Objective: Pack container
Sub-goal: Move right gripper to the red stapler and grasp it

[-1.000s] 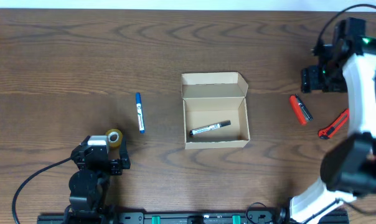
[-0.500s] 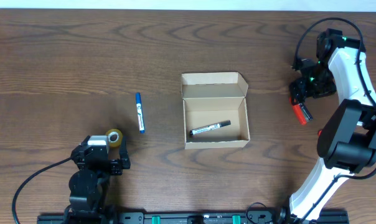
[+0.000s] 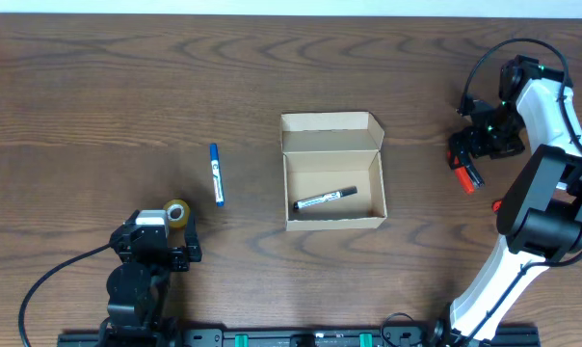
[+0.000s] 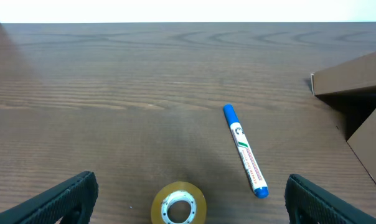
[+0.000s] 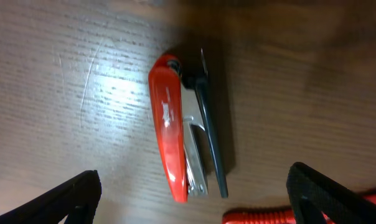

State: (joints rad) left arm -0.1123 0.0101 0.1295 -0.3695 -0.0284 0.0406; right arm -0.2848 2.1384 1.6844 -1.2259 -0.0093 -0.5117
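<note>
Left arm (image 3: 137,289) sits folded low, left gripper (image 4: 191,186) spread wide. Right arm (image 3: 561,106) reaches far forward, right gripper (image 5: 194,177) facing down, jaws apart.

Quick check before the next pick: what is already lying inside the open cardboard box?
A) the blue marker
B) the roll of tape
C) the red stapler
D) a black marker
D: a black marker lies on the floor of the open container, while the blue marker, tape roll and red stapler are all out on the table.
</note>
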